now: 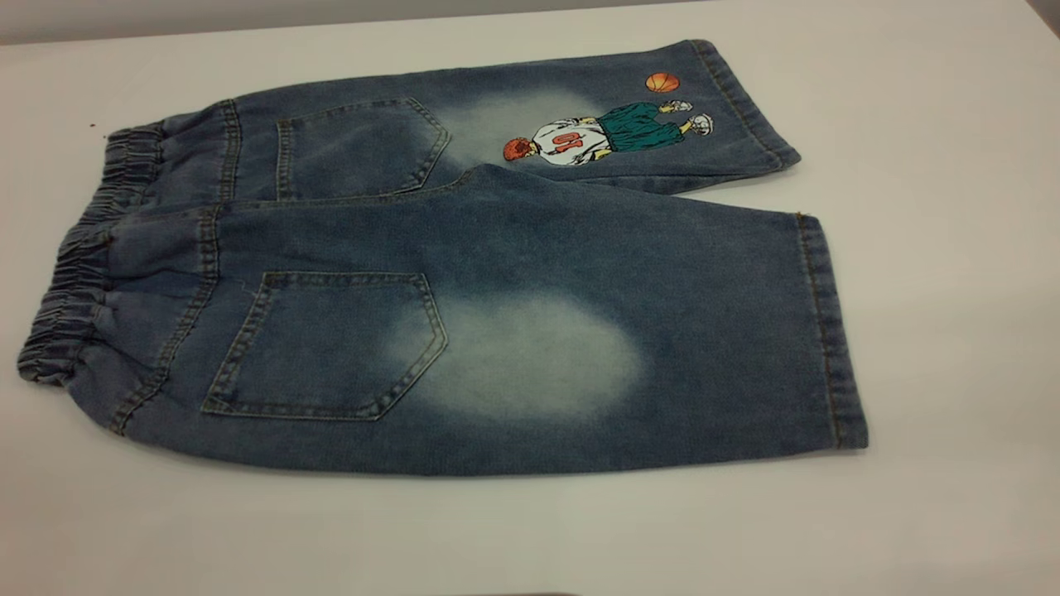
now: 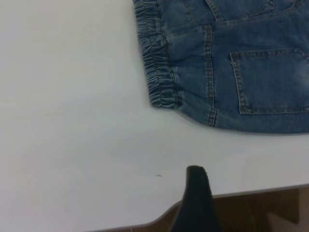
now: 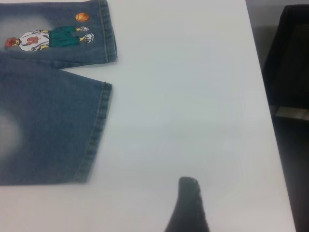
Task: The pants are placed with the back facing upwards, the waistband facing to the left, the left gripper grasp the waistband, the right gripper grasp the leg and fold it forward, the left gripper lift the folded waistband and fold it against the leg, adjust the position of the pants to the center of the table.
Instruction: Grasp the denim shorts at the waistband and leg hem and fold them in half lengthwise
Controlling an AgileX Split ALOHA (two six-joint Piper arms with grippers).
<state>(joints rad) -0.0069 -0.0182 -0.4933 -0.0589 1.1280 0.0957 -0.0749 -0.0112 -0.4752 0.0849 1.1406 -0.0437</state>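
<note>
Pants [image 1: 464, 281] lie flat and unfolded on the tabletop [image 1: 952, 248], back up. Waistband [image 1: 74, 273] is the end away from the hems; the plain leg [image 1: 662, 331] is beside the cartoon leg. My left hand [image 2: 195, 193] hovers off the waistband corner, my right hand [image 3: 188, 203] well off the leg hem. Only one finger of each shows, so I can't tell spread or pressed. Risk: ruched elastic bunches, so I pinch one layer and the fold skews.

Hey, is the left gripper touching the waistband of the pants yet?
Apart. In the left wrist view a broad stretch of bare table lies between the left gripper's one visible finger and the waistband of the pants.
</note>
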